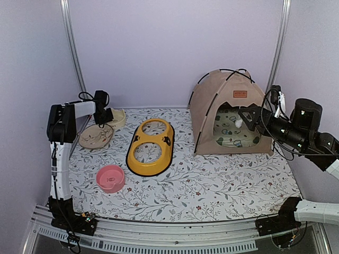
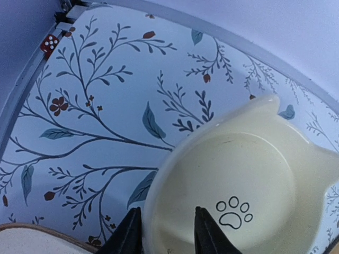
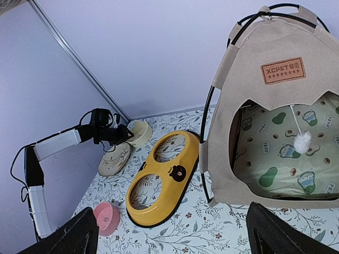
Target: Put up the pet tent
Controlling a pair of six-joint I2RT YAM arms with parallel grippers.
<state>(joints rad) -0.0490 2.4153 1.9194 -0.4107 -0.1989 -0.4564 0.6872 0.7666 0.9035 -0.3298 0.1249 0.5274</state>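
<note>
The tan pet tent (image 1: 222,87) stands upright at the back right, its black poles crossed over the top and a brown label above the opening. It also shows in the right wrist view (image 3: 265,42). A cream mat with green prints (image 3: 280,159) lies inside it, and a white pom-pom (image 3: 302,142) hangs in the opening. My right gripper (image 1: 244,117) hovers in front of the opening, wide open and empty (image 3: 172,214). My left gripper (image 1: 108,115) is at the far left, open (image 2: 167,211), one finger on each side of the rim of a cream paw-print bowl (image 2: 243,180).
A yellow double-bowl feeder (image 1: 151,147) lies mid-table. A pink bowl (image 1: 110,178) sits front left. A tan plate (image 1: 96,136) lies beside the cream bowl (image 1: 119,117) at the back left. A floral cloth (image 1: 212,180) covers the table. Walls close in at the back and sides.
</note>
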